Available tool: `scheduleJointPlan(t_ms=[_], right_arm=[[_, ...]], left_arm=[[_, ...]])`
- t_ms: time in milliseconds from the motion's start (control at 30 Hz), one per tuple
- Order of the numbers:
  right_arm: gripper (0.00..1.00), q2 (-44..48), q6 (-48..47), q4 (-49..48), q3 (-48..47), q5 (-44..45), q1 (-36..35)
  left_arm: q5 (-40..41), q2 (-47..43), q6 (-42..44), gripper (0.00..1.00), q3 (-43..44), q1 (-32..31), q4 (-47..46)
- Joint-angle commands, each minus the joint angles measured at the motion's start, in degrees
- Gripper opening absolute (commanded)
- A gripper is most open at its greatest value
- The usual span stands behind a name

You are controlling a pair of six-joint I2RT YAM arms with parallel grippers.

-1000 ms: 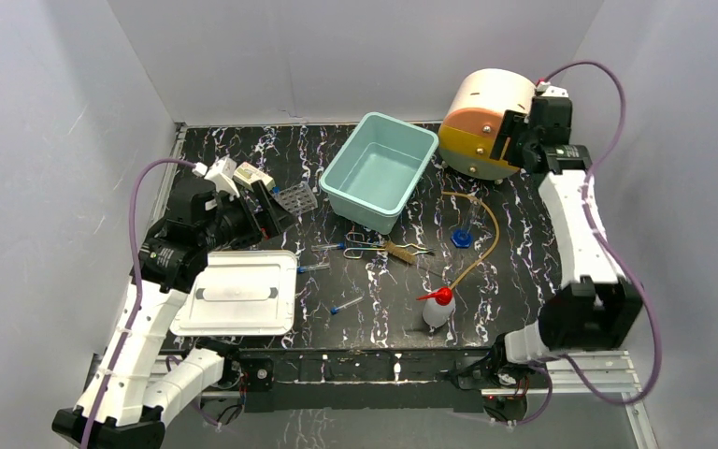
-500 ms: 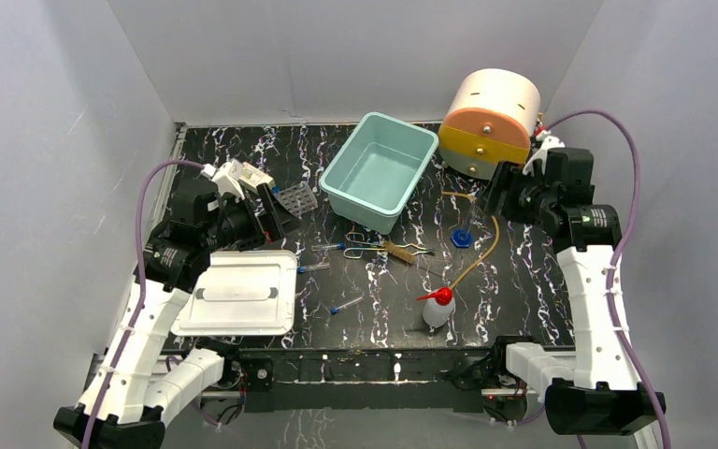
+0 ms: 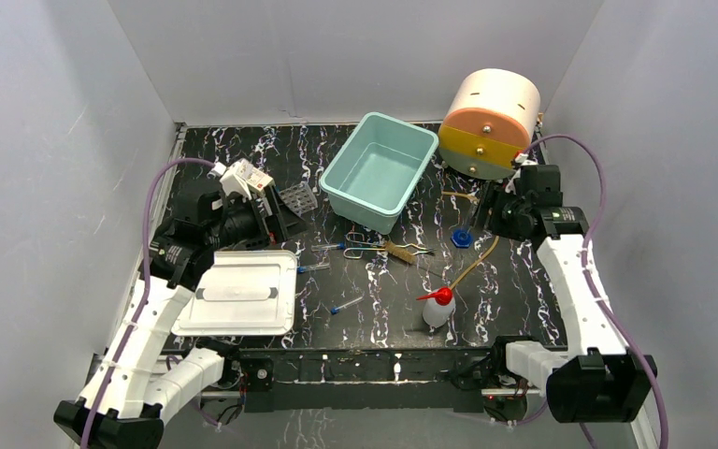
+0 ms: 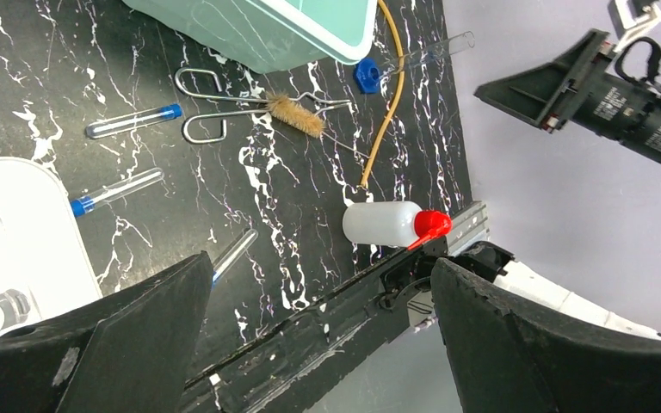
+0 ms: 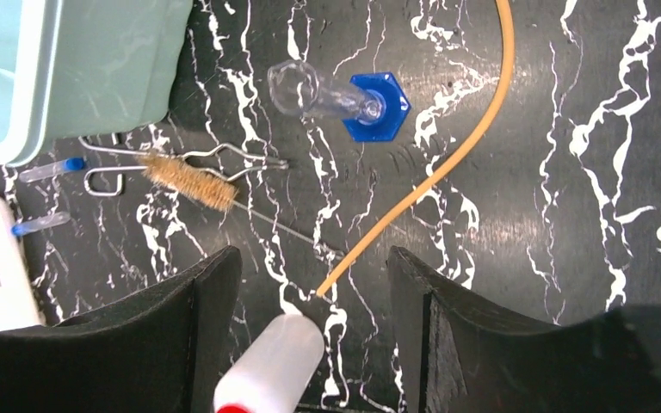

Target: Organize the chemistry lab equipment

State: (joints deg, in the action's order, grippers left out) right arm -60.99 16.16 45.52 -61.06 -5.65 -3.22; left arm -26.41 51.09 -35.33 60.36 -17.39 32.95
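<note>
My right gripper has its jaws wide apart, holding nothing, over the tan rubber tubing and the wash bottle. The glass cylinder with the blue base lies close by. My left gripper is wide apart too, empty, beside the grey tube rack. Metal tongs lie by the green tub.
</note>
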Motion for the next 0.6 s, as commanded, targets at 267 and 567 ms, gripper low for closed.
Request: scheduleJointPlan(t_ms=[267, 567], right_arm=[[0.61, -10.28, -1.35, -17.74, -1.36, 12.58, -4.04], [0.51, -13.98, -4.17, -20.3, -2.09, 12.26, -4.81]], left_arm=[[-2.68, 1.77, -1.31, 0.97, -0.22, -0.18, -0.7], [-2.16, 3.57, -2.87, 0.96, -0.07, -0.19, -1.64]])
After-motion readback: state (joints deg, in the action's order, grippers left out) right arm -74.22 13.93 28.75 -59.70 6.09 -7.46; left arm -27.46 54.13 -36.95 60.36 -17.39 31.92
